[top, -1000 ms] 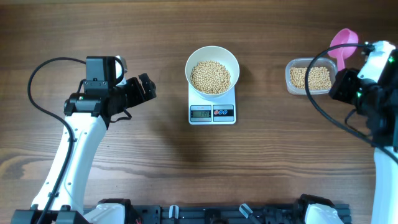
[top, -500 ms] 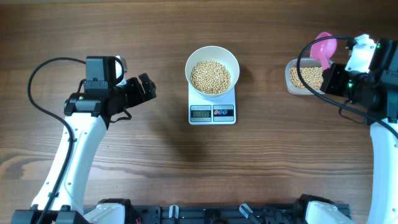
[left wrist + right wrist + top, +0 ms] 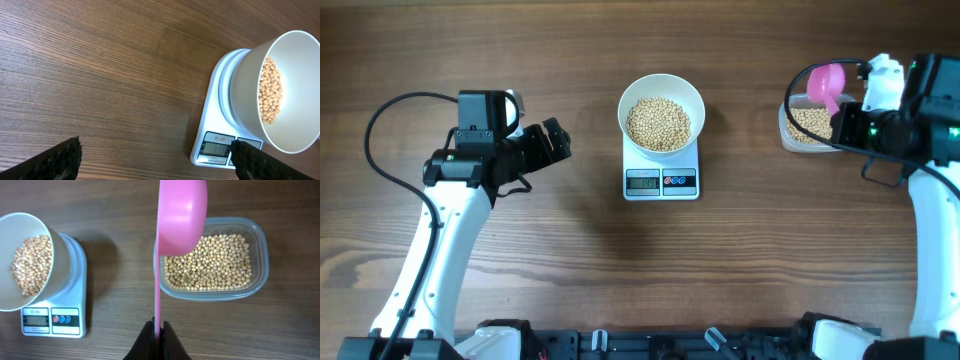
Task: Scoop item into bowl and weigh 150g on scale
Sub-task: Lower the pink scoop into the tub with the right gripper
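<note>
The white bowl [image 3: 622, 112] stands on the scale [image 3: 661, 182], and beans [image 3: 658, 123] fill its bottom. To its right, more beans [image 3: 807, 122] lie in a clear tub [image 3: 784, 130]. My right gripper [image 3: 846, 120] is shut on the thin handle of a pink scoop [image 3: 825, 82], which hangs over the tub's far left corner. The right wrist view shows the scoop [image 3: 182, 215] from its back, its inside hidden, with the gripper [image 3: 158, 327] clamped on the handle. My left gripper [image 3: 558, 142] hovers open and empty left of the scale [image 3: 212, 135].
The clear tub [image 3: 261, 275] sits near the table's right edge, about a bowl's width right of the scale [image 3: 75, 322]. The bowl [image 3: 250, 90] overhangs the scale's platform. Bare wood lies between the left gripper [image 3: 157, 167] and the scale.
My right arm has swung the pink scoop leftward, from beyond the tub's far right corner to above its far left corner. The left arm, bowl and scale have not moved.
</note>
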`<state>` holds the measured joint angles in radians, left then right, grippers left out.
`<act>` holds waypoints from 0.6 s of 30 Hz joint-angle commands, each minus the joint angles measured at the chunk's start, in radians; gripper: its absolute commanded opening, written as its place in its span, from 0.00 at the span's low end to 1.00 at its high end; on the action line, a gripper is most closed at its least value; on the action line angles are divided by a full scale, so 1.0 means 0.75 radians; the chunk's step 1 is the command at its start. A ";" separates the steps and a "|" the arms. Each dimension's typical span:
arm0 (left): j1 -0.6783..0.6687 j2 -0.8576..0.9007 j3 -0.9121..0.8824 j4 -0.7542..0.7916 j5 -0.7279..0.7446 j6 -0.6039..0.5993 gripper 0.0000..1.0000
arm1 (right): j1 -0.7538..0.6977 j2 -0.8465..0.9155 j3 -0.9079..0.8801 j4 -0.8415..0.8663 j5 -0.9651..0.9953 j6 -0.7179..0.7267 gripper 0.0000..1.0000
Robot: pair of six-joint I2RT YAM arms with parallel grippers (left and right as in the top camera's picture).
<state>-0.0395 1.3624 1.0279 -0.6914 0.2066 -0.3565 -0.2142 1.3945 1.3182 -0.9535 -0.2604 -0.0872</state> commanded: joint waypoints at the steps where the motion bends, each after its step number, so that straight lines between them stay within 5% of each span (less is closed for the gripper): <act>1: -0.003 0.009 0.026 0.004 -0.004 0.011 1.00 | -0.005 0.038 0.015 0.004 0.063 -0.101 0.04; 18: -0.003 0.009 0.026 0.004 -0.004 0.011 1.00 | -0.003 0.225 0.015 -0.001 0.253 -0.244 0.04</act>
<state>-0.0395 1.3624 1.0279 -0.6914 0.2062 -0.3565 -0.2142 1.5509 1.3182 -0.9573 -0.1207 -0.2455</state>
